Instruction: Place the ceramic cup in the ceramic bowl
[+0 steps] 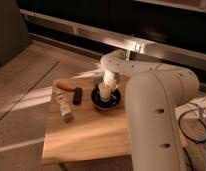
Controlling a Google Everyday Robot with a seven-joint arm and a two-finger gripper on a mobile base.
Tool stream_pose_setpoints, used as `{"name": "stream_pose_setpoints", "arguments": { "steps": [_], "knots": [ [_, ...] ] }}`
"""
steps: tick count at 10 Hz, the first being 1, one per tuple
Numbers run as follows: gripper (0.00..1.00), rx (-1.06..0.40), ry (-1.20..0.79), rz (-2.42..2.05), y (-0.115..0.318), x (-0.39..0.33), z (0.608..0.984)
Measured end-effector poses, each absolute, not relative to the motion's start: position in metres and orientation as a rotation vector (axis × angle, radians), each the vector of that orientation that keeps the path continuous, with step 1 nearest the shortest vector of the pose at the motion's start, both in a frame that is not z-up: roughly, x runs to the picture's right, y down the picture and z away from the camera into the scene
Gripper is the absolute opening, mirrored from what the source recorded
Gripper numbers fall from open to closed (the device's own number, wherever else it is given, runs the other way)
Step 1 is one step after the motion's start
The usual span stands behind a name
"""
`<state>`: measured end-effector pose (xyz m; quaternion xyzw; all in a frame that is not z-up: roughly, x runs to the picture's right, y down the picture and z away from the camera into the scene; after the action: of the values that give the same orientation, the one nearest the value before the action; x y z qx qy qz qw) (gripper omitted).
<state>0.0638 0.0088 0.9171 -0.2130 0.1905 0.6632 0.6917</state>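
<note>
The ceramic bowl [107,101], round, shallow and dark, sits on the wooden table [86,135] near its back edge. The ceramic cup [103,92], small and cream-beige, stands upright inside the bowl. My gripper [106,83] comes down from the white arm [146,100] just behind and to the right of the cup. The arm covers the right part of the table.
A small black block [77,95] lies left of the bowl. A pale elongated bottle-like item [64,107] lies near the table's left edge. A thin red-orange object [64,85] lies at the back left corner. Cables [196,125] hang at the right.
</note>
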Motion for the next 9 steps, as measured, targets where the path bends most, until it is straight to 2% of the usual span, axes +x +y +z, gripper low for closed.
{"name": "stream_pose_setpoints", "arguments": {
  "steps": [1, 2, 6, 9],
  "knots": [
    [0.24, -0.478, 0.420, 1.475, 0.0094, 0.0626, 0.9185],
    [0.38, -0.483, 0.410, 1.464, 0.0103, 0.0605, 0.9207],
    [0.77, -0.496, 0.399, 1.452, 0.0146, 0.0588, 0.9231],
    [0.80, -0.496, 0.395, 1.448, 0.0146, 0.0579, 0.9231]
  ]
}}
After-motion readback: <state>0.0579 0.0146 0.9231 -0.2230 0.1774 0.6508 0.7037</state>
